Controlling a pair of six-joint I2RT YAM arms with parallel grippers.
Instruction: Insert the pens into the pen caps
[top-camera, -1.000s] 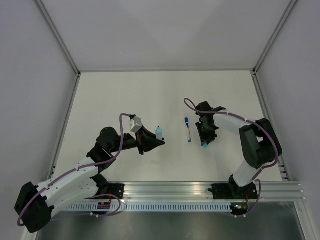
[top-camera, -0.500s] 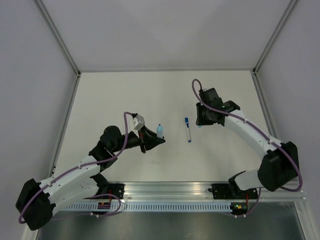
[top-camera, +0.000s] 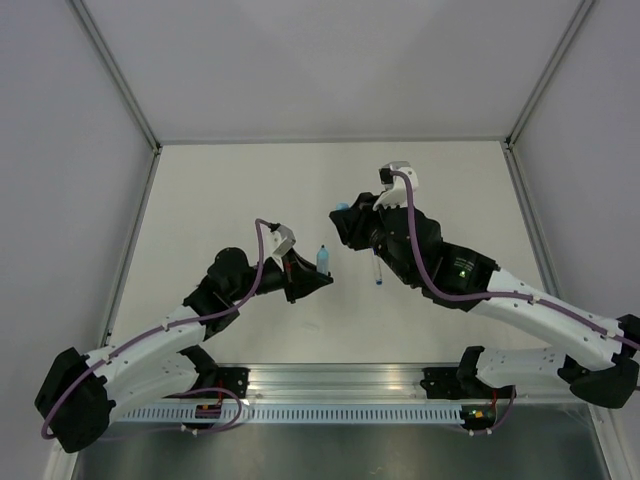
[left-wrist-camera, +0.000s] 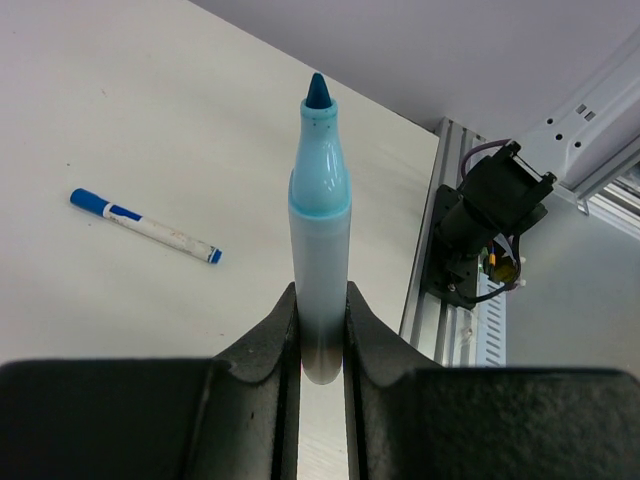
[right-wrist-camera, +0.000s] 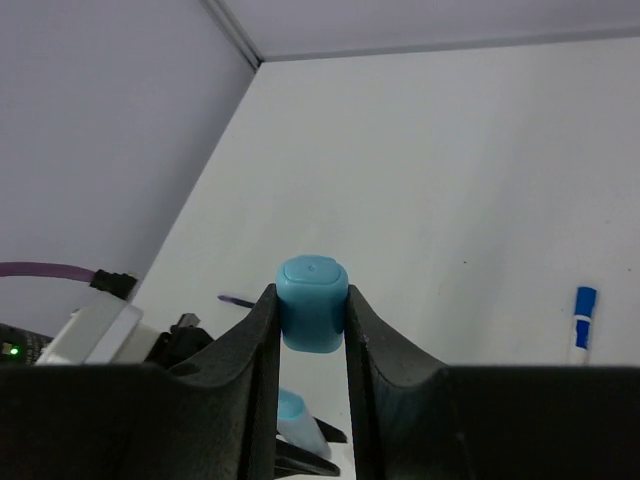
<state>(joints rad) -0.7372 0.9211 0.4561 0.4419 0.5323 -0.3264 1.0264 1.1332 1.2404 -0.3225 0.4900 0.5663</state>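
While the left hand pinches a pale blue pen upright by its lower barrel, tip bared, the right hand pinches a pale blue cap. A white pen with blue ends lies flat on the bench.

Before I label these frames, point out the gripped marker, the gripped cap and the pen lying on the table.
marker (left-wrist-camera: 320, 240), left wrist view, middle of the pale barrel.
cap (right-wrist-camera: 312, 305), right wrist view, its near side face.
pen (left-wrist-camera: 146, 226), left wrist view, middle of the white barrel.
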